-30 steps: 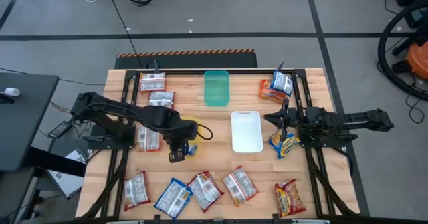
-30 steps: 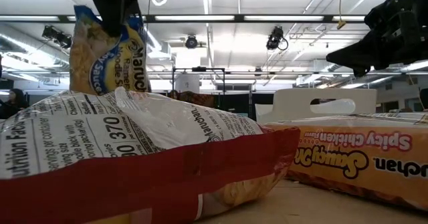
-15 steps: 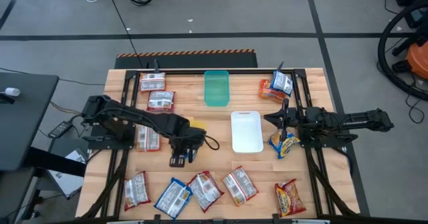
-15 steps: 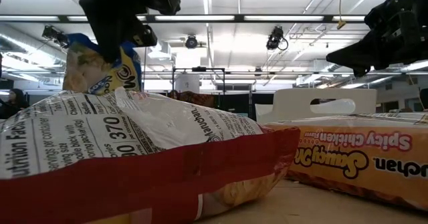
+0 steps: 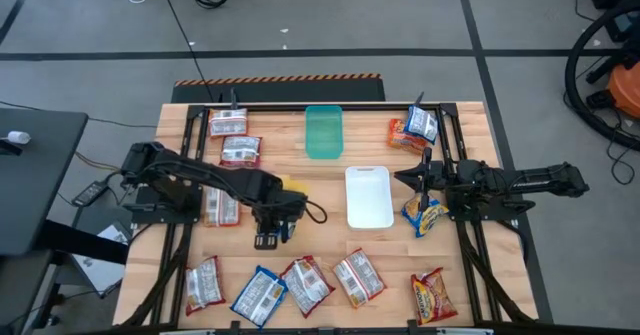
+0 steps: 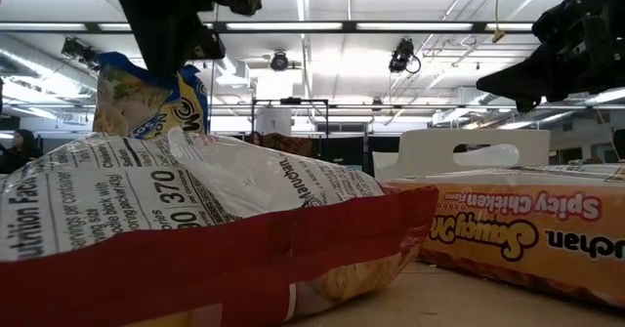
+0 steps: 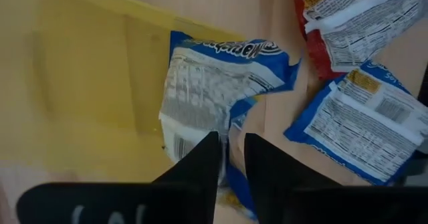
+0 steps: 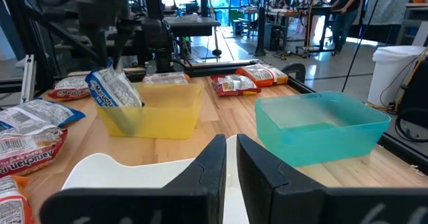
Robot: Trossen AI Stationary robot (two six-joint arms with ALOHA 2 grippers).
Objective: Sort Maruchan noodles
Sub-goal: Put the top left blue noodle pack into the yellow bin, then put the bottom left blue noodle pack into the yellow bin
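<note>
My left gripper [image 5: 268,225] is opening around a blue-and-yellow noodle packet [image 8: 112,89] and stands over the yellow tray [image 8: 160,109] at mid-table. The packet stands upright with its lower end in that tray. The left wrist view shows its white-printed back [image 7: 210,83] across the tray's edge. My right gripper [image 5: 421,175] waits shut and holds nothing, just right of the white tray [image 5: 368,197]. Other packets lie flat along the near edge [image 5: 306,281], at the far left [image 5: 240,151] and on the right [image 5: 424,215]. My left gripper is letting go of the packet's crinkled upper end [image 7: 231,125] between its two fingers [image 7: 204,158], coming from above and pointing down. The packet hangs below the fingers [image 6: 146,98], slightly tilted, with its lower part inside the yellow tray.
A green tray [image 5: 323,132] sits at the far middle. Orange-red packets lie at the far right [image 5: 415,127] and near right [image 5: 432,295]. In the low view, a silver-and-red packet [image 6: 195,229] and an orange packet [image 6: 518,239] fill the foreground. Black frame rails run along both table sides.
My left gripper has moved down and a little toward the table's right, and is now letting go of the packet. The packet has come down with it and now sits lower over the yellow tray, crumpled and more tilted. The right arm has kept still.
</note>
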